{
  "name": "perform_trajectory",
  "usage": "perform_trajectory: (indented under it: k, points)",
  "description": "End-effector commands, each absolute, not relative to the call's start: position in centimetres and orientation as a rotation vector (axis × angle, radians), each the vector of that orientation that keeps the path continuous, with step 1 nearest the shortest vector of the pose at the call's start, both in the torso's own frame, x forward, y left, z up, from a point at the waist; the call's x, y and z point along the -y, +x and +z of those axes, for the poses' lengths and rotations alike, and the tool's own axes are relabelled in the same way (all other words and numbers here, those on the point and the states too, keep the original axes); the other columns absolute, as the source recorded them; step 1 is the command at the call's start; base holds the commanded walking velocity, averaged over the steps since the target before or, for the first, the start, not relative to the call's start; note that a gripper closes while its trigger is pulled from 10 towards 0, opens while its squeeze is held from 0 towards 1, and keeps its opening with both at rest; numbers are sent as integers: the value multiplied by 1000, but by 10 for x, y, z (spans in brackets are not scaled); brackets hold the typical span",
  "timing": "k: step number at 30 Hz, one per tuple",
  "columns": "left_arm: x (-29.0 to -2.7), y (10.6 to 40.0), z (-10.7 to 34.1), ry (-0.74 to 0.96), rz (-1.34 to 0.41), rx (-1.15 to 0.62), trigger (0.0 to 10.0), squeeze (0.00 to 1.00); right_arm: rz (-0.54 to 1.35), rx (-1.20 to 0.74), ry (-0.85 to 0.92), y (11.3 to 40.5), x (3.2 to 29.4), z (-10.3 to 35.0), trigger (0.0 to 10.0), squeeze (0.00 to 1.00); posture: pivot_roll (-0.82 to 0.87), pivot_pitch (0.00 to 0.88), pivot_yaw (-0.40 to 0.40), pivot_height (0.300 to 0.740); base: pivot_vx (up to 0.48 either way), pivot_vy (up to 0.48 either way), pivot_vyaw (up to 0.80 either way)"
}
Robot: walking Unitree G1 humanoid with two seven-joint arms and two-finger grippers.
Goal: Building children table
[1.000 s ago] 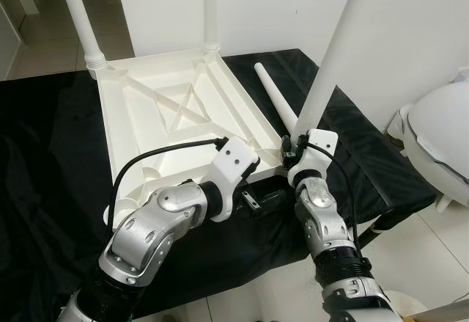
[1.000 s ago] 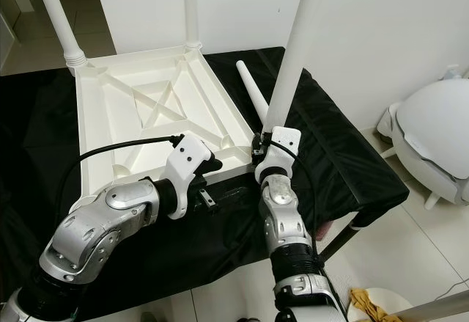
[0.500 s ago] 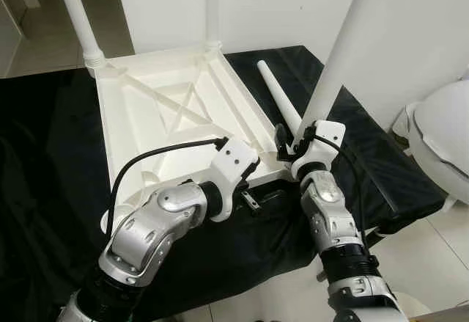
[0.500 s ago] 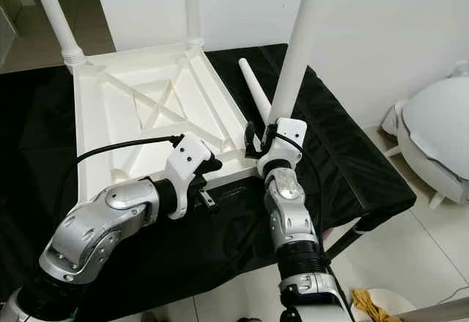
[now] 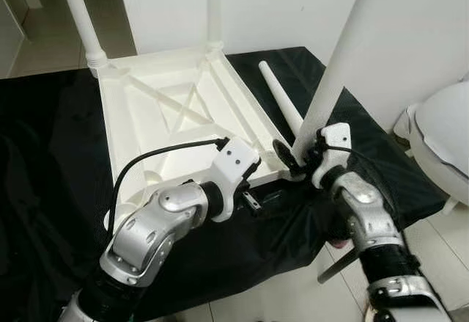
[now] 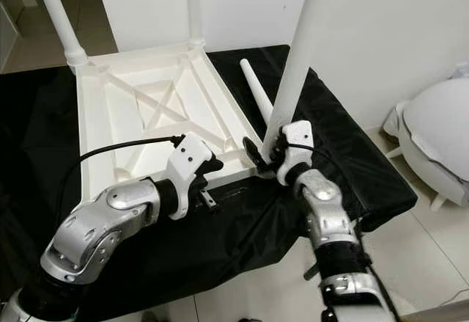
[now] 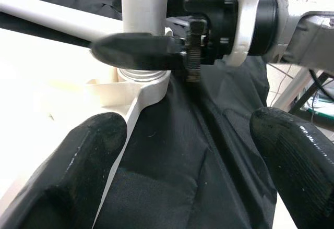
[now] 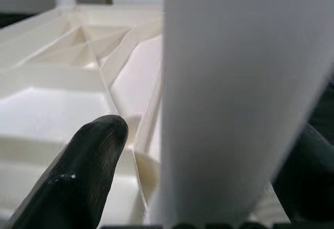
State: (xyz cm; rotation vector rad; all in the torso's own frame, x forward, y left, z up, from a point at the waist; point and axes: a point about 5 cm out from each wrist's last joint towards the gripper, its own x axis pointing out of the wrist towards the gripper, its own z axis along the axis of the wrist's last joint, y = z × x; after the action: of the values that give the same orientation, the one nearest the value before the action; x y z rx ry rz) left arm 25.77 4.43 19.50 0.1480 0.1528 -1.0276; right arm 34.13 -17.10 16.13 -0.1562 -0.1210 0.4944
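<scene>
A white table top (image 5: pixel 146 127) lies upside down on a black cloth. Two white legs (image 5: pixel 79 14) (image 5: pixel 214 6) stand in its far corners. A third leg (image 5: pixel 344 58) stands upright in the near right corner socket (image 7: pixel 141 77). My right gripper (image 5: pixel 297 153) is open around the foot of this leg, a finger (image 8: pixel 96 161) on each side with a gap showing beside it. My left gripper (image 7: pixel 195 151) is open low over the cloth just before that corner, holding nothing. A fourth leg (image 5: pixel 278 94) lies loose on the cloth right of the top.
The black cloth (image 5: pixel 44 153) covers a low platform whose right edge (image 5: pixel 410 197) drops to tiled floor. A rounded white appliance (image 5: pixel 443 135) stands on the floor at the right. A white wall runs behind.
My right forearm has swung out to the right around the upright leg, so the gripper now reaches it from the right. The left arm has stayed still.
</scene>
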Motion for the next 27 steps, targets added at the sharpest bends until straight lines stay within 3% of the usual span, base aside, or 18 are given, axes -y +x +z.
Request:
perform_trajectory:
  k: [1,9,10,11,12,14,15,25,26,27]
  points:
    - [-44,258,196,155,-1022,-157,10000,0,538,119,-165,342,171,160,10000,0,-18,74,1,740,0,0,0]
    - [-45,259,196,154,-1015,-155,10000,0,548,109,-171,349,186,159,10000,0,-11,73,2,740,0,0,0]
    - [-45,259,197,154,-1014,-154,10000,0,548,111,-162,350,187,159,8902,0,-10,73,3,740,0,0,0]
    - [-45,259,197,155,-1013,-154,10000,0,551,112,-150,350,187,158,3451,0,-10,73,3,740,0,0,0]
    - [-46,259,197,155,-1013,-154,10000,0,554,109,-143,350,188,157,1843,0,-10,72,4,740,0,0,0]
    - [-46,259,197,155,-1013,-154,10000,0,554,109,-143,350,188,157,1843,0,-10,72,4,740,0,0,0]
    - [-46,259,197,155,-1012,-154,10000,0,551,102,-136,351,189,155,0,0,-10,72,4,740,0,0,0]
    - [-46,258,197,154,-1012,-154,10000,0,557,78,-108,349,191,143,0,0,-11,79,2,740,0,0,0]
    - [-46,257,197,153,-1013,-154,10000,0,546,75,-112,349,191,142,2314,0,-12,80,0,740,0,0,0]
    - [-46,257,197,153,-1013,-154,10000,0,546,75,-112,349,191,142,2314,0,-12,80,0,740,0,0,0]
